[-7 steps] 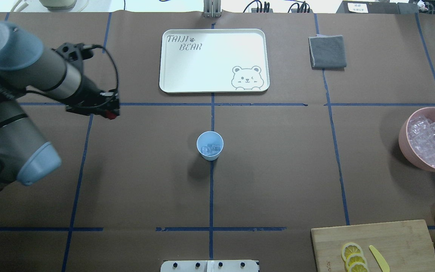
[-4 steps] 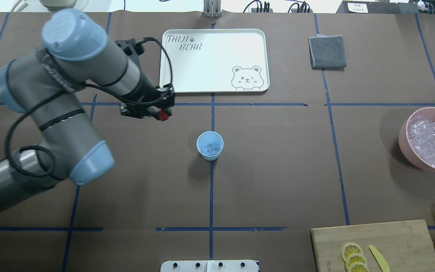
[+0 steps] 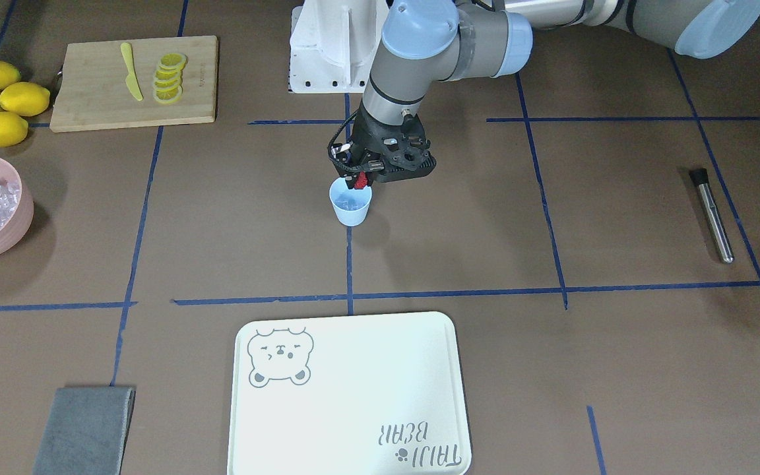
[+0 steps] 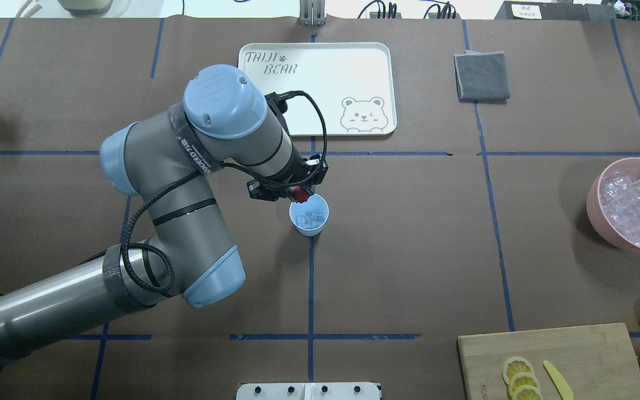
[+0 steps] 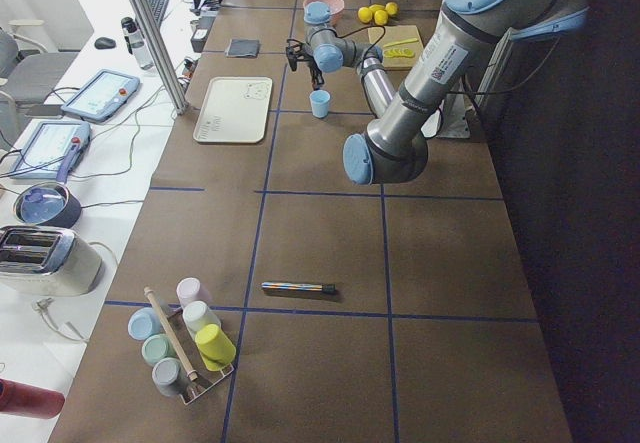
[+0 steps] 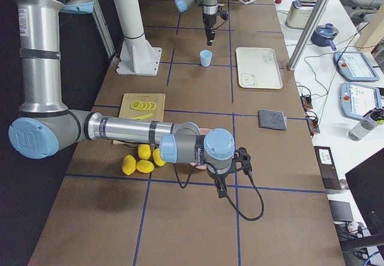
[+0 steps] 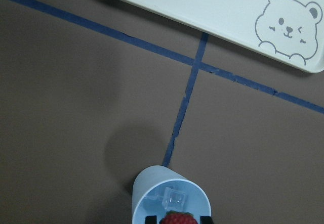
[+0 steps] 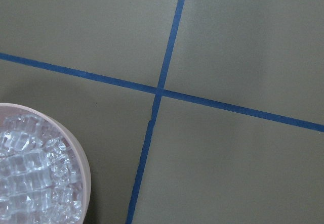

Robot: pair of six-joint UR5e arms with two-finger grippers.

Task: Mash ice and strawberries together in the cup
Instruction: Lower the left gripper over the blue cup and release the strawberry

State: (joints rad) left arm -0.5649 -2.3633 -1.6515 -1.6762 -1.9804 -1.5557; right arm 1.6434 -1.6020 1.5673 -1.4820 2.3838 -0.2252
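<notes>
Two arms on record. The left arm (image 4: pixel 186 166) extends to mid-table with its wrist pointing down. The right arm (image 6: pixel 132 131) sits low at the table's right end. The right gripper (image 6: pixel 223 189) hangs just beside the pink bowl (image 4: pixel 595 214), which is heaped with clear cubes (image 8: pixel 30 178). Its jaw state cannot be told, since only a side view shows it. The tray (image 4: pixel 320 89) lies beyond the cup, apart from it. The cup (image 3: pixel 351 212) stands upright on the central tape line. The left gripper (image 3: pixel 361 179) is poised just above the cup's rim, jaws drawn in narrowly and pinching the strawberry (image 7: pixel 178 218). The berry is above the mouth, not inside. Ice (image 4: pixel 310 219): a few cubes at the cup's bottom.
</notes>
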